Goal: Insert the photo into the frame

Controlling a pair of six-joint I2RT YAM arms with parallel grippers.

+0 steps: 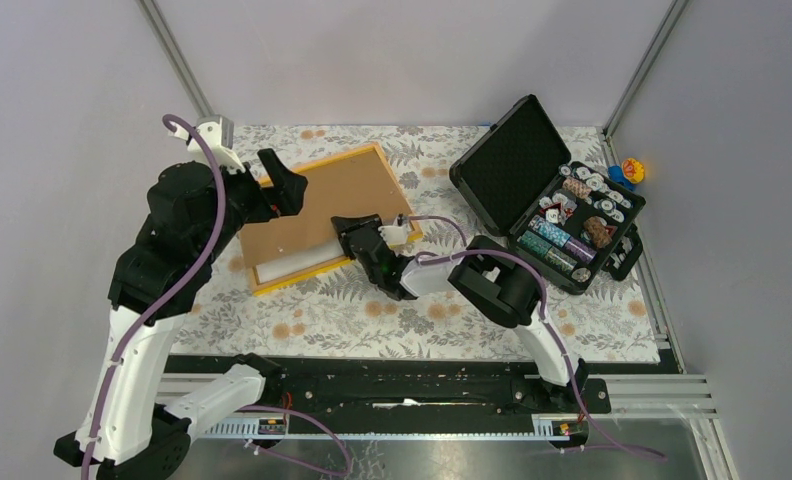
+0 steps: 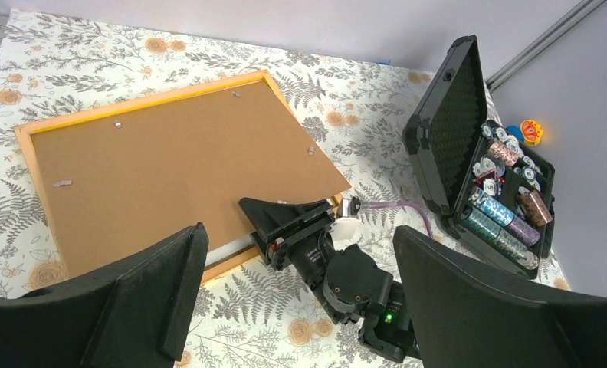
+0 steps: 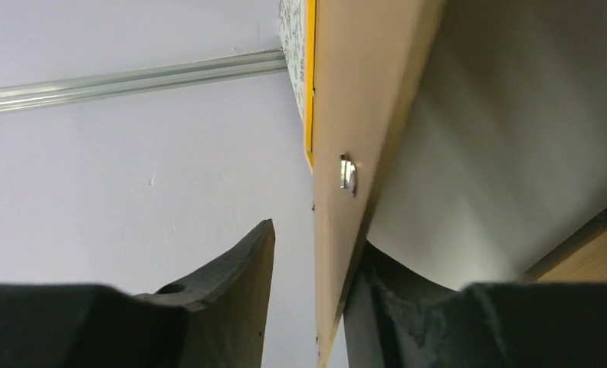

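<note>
The photo (image 1: 292, 262) showed only as a thin white paper strip at the 6 o'clock edge of the frame (image 2: 143, 100), tucked under the stiff brown backing board (image 1: 322, 205). The thin orange-yellow frame lay on the leafy cloth (image 1: 372, 310). The right gripper (image 1: 355, 232) was at the board's 6 o'clock edge, its fingers apart around the edge, not squeezing. I thought it should lower the board slowly, so the bendy paper stayed put. The left gripper (image 1: 284, 188) hung wide open near 10 o'clock.
</note>
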